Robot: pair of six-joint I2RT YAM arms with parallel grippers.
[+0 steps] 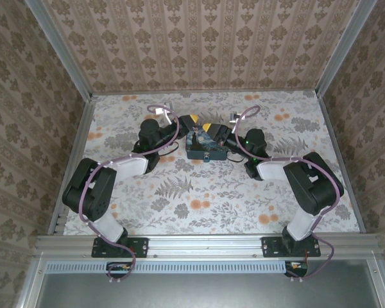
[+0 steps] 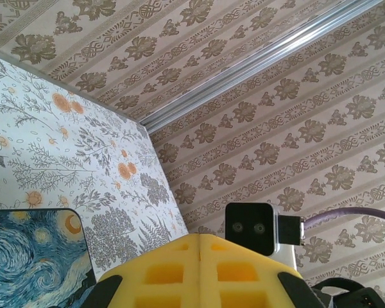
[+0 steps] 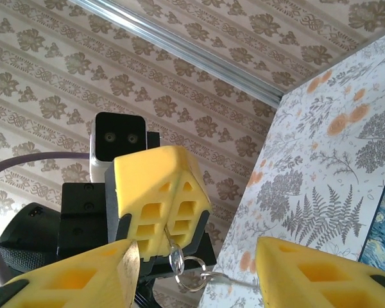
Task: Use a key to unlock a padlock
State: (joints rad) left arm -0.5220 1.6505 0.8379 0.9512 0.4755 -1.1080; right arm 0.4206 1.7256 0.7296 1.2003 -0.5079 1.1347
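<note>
Left gripper (image 3: 170, 205) clenched thin silver key rings (image 3: 178, 262), which hung linked with long axis near vertical; right gripper (image 3: 194, 247) stood open

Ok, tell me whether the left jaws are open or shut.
Shut. On the left gripper the yellow fingers meet along one seam, no gap; a key ring hangs from them.

The box (image 1: 202, 146) has a smooth printed lid (a swirling painted-sky pattern). Beneath the box, the desk (image 1: 199, 205) wears a matt floral covering. At the box's far edge the left pincer (image 3: 170, 192) is matt yellow and foam-like, and a thin, shiny metal key ring (image 3: 178, 262) dangles from it.
</note>
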